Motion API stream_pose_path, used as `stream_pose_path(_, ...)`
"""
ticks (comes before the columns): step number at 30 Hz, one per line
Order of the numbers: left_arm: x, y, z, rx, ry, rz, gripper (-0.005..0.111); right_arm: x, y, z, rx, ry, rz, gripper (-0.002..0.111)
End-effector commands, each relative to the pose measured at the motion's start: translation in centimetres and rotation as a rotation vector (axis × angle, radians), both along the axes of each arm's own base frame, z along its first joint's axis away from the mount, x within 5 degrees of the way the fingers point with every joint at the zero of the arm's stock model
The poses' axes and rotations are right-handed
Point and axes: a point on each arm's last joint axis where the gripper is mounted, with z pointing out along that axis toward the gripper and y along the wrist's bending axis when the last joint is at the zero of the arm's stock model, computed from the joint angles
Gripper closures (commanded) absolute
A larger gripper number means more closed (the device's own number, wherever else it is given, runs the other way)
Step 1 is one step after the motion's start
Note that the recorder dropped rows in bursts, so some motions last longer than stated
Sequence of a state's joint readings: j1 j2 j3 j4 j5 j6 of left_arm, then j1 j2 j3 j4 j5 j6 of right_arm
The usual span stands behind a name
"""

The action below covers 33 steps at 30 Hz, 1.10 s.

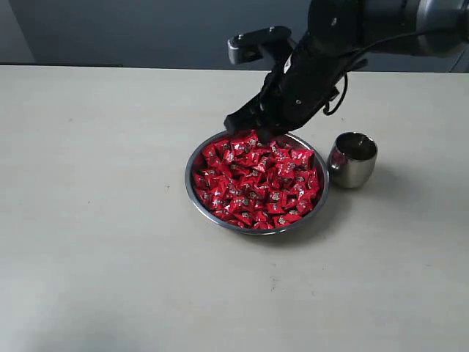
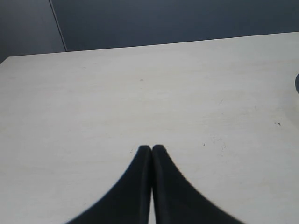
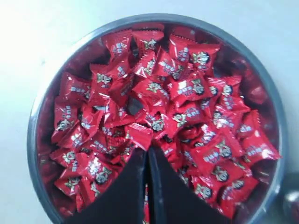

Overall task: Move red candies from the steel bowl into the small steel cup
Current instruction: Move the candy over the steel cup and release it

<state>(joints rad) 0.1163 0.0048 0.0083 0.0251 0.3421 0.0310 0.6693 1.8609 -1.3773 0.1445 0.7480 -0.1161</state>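
"Tabletop [image 1: 95,220] check: steel bowl [image 1: 192,192] near the middle, small steel cup [image 1: 353,160] just beside it toward the right edge. Procedure?" asks the trainee.

"Raise vertically; verify one of the red candies [image 1: 256,183] is retained," the technician replies. "Right gripper [image 3: 147,151]: jaws pressed together above the pile; red sliver between them, capture unconfirmed."

Pale off-white counter [image 1: 95,220] is filling most of the view, matte, carrying a few tiny dark specks. Dark blue-grey wall [image 1: 146,29] is running behind its far edge. Lighter grey panel [image 1: 13,29] is showing at the wall's left end, with a thin seam [image 2: 57,25] dividing them. Soft, even light is spreading; faint shadows are lying on the counter.
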Motion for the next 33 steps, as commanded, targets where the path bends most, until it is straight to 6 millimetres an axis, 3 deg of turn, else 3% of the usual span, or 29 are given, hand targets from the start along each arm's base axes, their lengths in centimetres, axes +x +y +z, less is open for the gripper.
stream_pose_path(1,0.0,0.0,0.4,0.002,-0.018,-0.008,0.106,0.9,-3.2,1.7,-0.041,-0.025,-0.098,0.108)
stream_pose_path(9,0.0,0.0,0.4,0.002,-0.018,-0.008,0.106,0.8,-10.0,1.3,-0.032,-0.039,-0.262,0.108)
stream_pose_path(13,0.0,0.0,0.4,0.002,-0.018,-0.008,0.106,0.5,-12.4,0.5,0.016,-0.062,-0.351,0.108)
stream_pose_path(17,0.0,0.0,0.4,0.002,-0.018,-0.008,0.106,0.8,-13.3,-0.7,0.020,-0.073,-0.385,0.108)
stream_pose_path(33,0.0,0.0,0.4,0.002,-0.018,-0.008,0.106,2.9,-12.8,-4.2,0.029,-0.116,-0.396,0.107)
